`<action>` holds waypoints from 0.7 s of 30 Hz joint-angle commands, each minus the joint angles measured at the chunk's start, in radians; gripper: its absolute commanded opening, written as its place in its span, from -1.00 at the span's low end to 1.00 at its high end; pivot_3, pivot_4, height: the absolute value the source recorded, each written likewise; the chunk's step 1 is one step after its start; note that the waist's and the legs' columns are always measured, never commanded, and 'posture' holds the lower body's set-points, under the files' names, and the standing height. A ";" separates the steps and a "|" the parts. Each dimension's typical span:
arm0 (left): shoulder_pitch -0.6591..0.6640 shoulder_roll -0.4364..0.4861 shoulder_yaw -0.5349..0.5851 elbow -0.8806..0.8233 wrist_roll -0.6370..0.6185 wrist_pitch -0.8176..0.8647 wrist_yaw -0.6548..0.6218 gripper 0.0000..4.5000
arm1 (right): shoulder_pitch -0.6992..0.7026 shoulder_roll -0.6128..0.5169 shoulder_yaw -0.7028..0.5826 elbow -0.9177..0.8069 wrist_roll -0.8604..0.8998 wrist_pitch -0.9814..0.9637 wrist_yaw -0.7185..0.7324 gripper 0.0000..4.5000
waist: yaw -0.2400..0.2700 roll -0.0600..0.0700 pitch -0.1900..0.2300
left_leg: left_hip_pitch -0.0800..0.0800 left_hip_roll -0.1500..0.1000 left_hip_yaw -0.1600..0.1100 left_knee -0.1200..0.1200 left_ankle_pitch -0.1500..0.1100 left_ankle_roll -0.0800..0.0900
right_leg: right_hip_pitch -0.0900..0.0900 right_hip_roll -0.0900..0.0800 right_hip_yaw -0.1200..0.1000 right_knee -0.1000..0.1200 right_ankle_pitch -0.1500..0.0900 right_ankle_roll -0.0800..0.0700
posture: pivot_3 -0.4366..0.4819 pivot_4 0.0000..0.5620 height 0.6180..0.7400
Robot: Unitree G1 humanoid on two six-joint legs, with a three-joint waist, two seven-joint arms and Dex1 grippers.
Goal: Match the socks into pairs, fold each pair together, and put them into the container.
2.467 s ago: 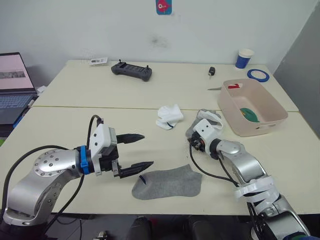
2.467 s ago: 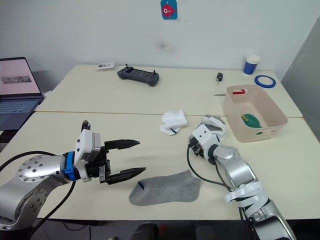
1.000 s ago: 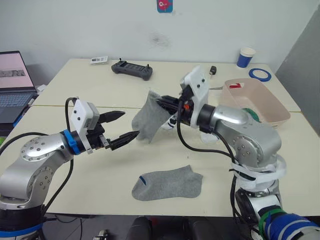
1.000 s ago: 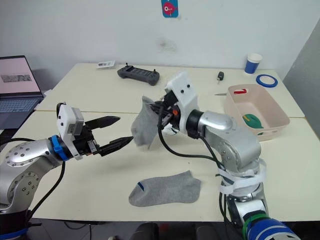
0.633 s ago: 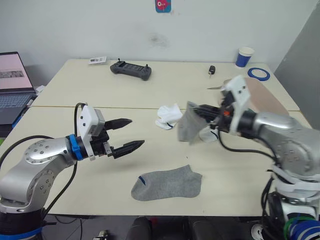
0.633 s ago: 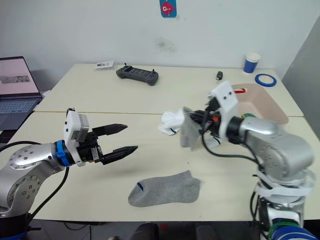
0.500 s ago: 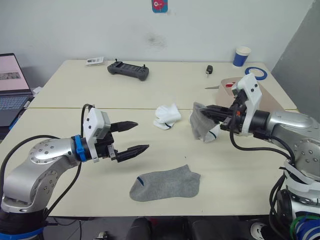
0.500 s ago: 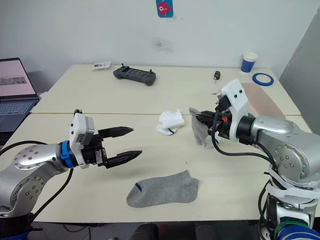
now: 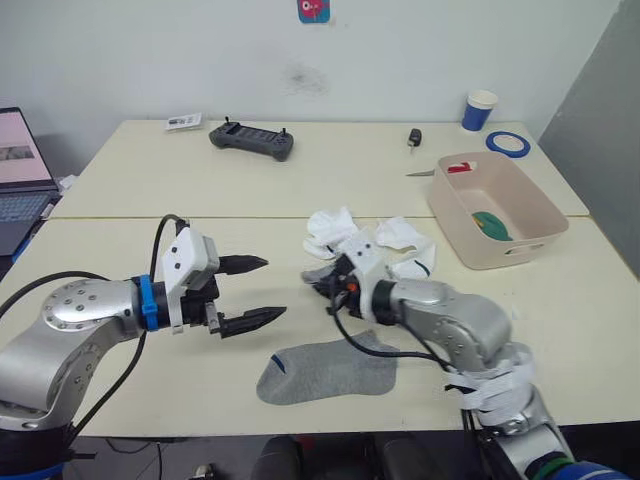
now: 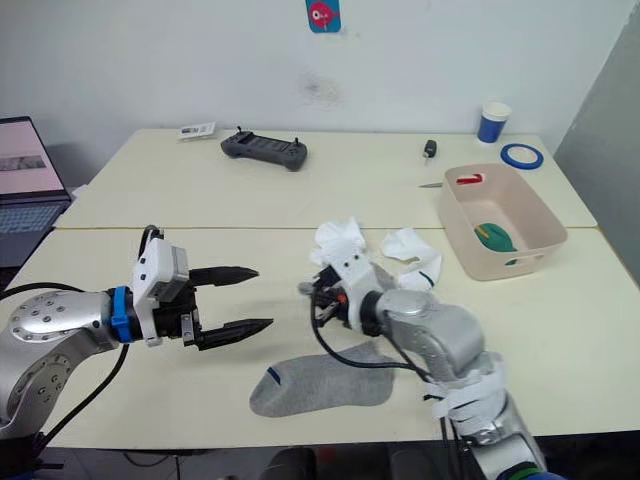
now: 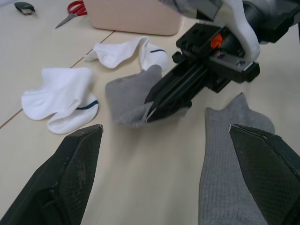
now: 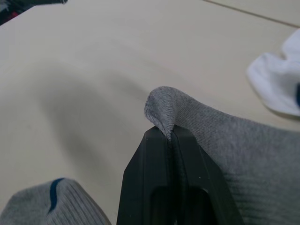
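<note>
Head views: pale pink rectangular plastic bin [image 9: 545,220], right of frame, holds a green sock [image 9: 492,225]. Two grey socks: one flat [image 9: 325,368] lower centre. Two white socks [image 9: 332,229].
Left wrist: left gripper [image 9: 249,292] spread.
Right wrist: right gripper [image 12: 169,140] pinches second grey sock [image 12: 225,145].

On my desk [image 9: 150,200], one sock [image 9: 325,372] lies at the front edge; two socks [image 9: 332,230] mid-desk; the container [image 9: 495,212] near the right edge.
</note>
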 commanded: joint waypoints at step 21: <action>0.129 0.089 -0.083 0.170 0.358 -0.384 -0.108 1.00 | 0.025 -0.226 0.064 -0.144 -0.093 -0.159 0.201 0.99 | 0.009 0.000 0.000 | -0.001 -0.001 0.001 0.000 0.000 0.000 | -0.002 -0.002 0.000 -0.001 0.000 0.000 | -0.05 -0.47 1.00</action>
